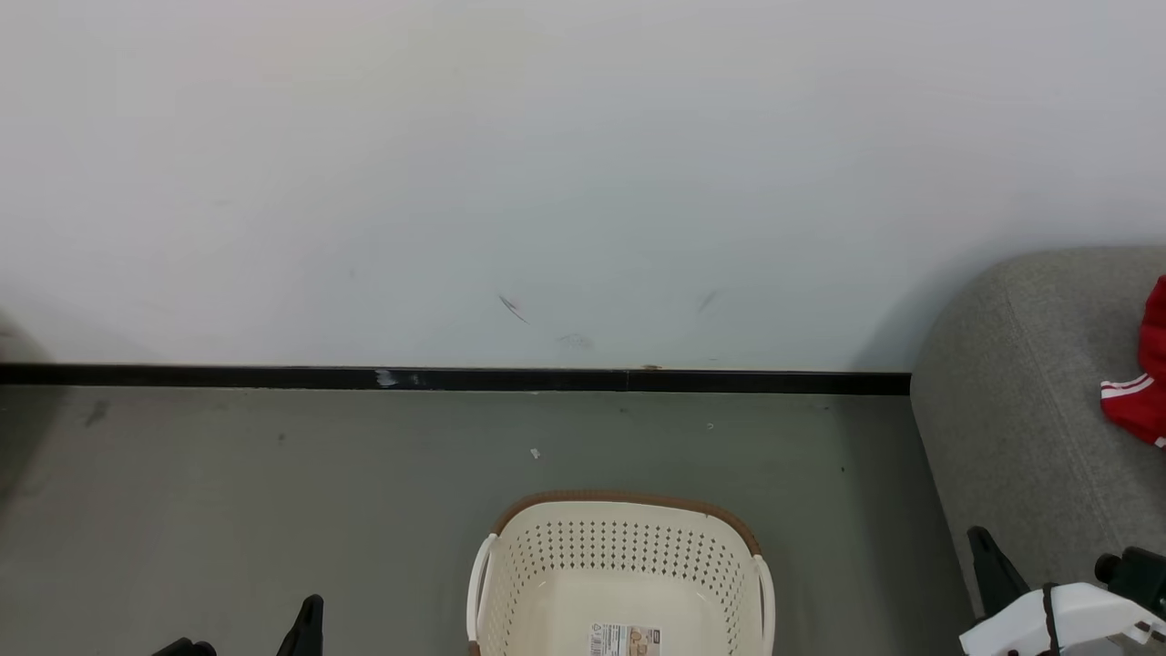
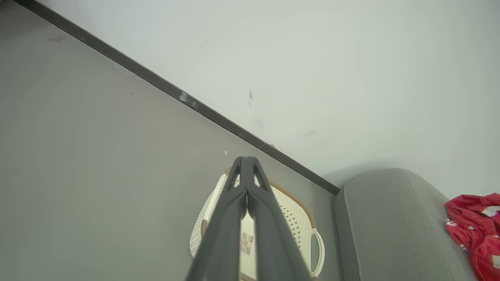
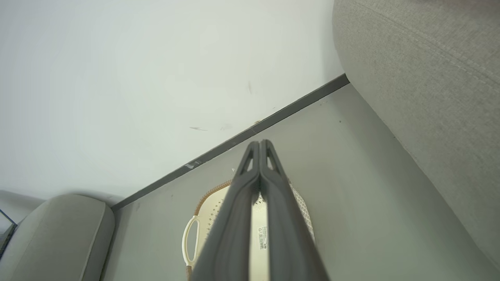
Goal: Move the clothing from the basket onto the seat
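Both pincers were clenched on nothing: the left pincer (image 2: 246, 160) and the right pincer (image 3: 259, 143) each showed their fingers pressed together, hanging to either side of the basket (image 1: 629, 547). In the head view the basket stood on the floor (image 1: 273, 510) at 6 o'clock. The red clothing (image 1: 1139, 392) lay on the grey seat (image 1: 1011, 410) at 3 o'clock, well apart from the basket.

The visible basket floor was bare but for a label (image 1: 625, 640), so the task looked close to finished. The sound move was probably to check the unseen part of the basket before stopping, and to keep both arms clear of its rim.

Much was cut off:
- The basket's near half ran off the head view at 6 o'clock.
- In both wrist views the fingers covered its middle.
- The clothing was cropped at 3 o'clock, so I could not tell how many garments lay there or whether any hung over the seat's edge.
- The label's print was too small to read.
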Motion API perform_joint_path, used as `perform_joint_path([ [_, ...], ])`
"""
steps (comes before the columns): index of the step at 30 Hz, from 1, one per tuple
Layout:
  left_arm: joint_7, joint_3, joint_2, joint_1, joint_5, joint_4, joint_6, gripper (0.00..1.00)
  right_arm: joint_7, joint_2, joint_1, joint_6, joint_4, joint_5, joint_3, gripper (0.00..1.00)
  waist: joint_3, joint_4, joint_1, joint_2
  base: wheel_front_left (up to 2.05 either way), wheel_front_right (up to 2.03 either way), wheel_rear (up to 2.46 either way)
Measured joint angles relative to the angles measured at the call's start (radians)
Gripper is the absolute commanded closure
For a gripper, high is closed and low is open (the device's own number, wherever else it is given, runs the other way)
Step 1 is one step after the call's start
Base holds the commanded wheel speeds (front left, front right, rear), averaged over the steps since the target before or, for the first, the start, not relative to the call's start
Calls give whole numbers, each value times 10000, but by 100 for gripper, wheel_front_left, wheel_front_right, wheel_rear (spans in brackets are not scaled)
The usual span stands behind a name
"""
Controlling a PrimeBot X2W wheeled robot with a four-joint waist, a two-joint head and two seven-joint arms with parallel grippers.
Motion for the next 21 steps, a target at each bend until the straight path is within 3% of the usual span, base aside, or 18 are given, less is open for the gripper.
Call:
perform_joint_path([
  [5,176,192,-27,-25,-560,-96,-81,100,249,-6,-45,0,-29,823,-4,100,13,-116,38,0,0,0,0],
  [11,370,359,-48,-58,-1127,-190,-138,100,426,-13,-47,0,-119,1636,-2,100,33,-226,54,0,0,0,0],
  [16,533,525,-63,-151,-1676,-259,-213,100,593,-27,-49,0,-217,2437,8,100,67,-324,53,0,0,0,0],
  [21,709,663,-82,-174,-2213,-280,-274,100,702,-52,-52,-2,-288,3256,25,100,116,-401,18,0,0,0,0],
])
